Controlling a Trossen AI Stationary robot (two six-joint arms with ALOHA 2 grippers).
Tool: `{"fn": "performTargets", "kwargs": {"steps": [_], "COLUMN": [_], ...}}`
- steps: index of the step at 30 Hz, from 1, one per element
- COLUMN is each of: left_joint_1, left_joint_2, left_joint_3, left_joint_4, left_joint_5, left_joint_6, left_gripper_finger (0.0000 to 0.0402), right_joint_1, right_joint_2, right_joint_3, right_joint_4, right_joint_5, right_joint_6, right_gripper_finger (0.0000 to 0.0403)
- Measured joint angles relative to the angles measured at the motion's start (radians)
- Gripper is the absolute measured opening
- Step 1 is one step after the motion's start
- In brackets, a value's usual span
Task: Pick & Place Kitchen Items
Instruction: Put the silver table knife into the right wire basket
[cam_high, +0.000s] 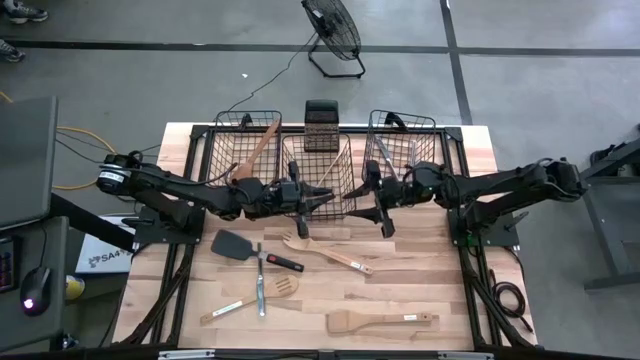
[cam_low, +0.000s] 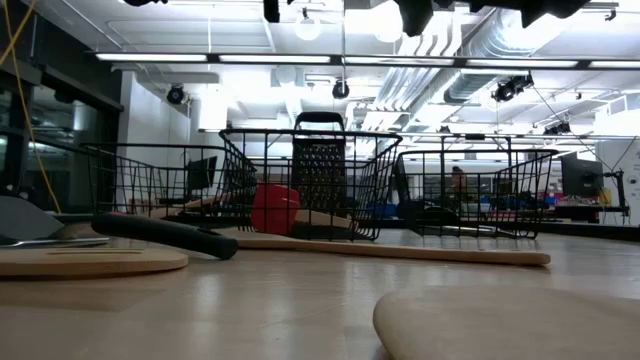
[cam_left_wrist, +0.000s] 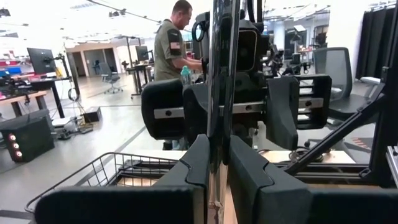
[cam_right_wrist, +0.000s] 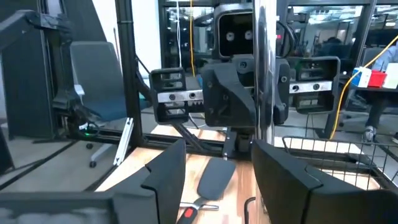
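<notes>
Even overhead light from ceiling strip fixtures (cam_low: 330, 60), bright, blown out white in the low view. Shadows on the counter (cam_high: 420, 255) soft and short. Low view: near foreground wooden pieces blurred, baskets (cam_low: 310, 185) sharper. Wrist views: close tool fingers (cam_left_wrist: 199, 168) soft, dark; background windows glare slightly.

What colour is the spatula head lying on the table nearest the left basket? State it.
Black: the spatula head is a flat dark blade, clearest in the high view.
</notes>
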Motion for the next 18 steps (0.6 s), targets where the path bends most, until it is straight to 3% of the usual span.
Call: {"fn": "performTargets", "kwargs": {"steps": [12, 18], "left_joint_1": [0.000, 0.000], "left_joint_2": [0.000, 0.000], "left_joint_3": [0.000, 0.000], "left_joint_4": [-0.006, -0.007], "left_joint_5": [0.012, 0.012], "left_joint_6": [0.001, 0.001], "left_gripper_finger": [0.0028, 0.0028], "right_joint_1": [0.000, -0.021], "right_joint_2": [0.006, 0.044], "right_joint_3": [0.000, 0.000], "right_joint_4": [0.178, 0.257], "right_joint_5": [0.008, 0.076], "right_joint_6": [-0.073, -0.109], "right_gripper_finger": [0.0176, 0.0176]}}
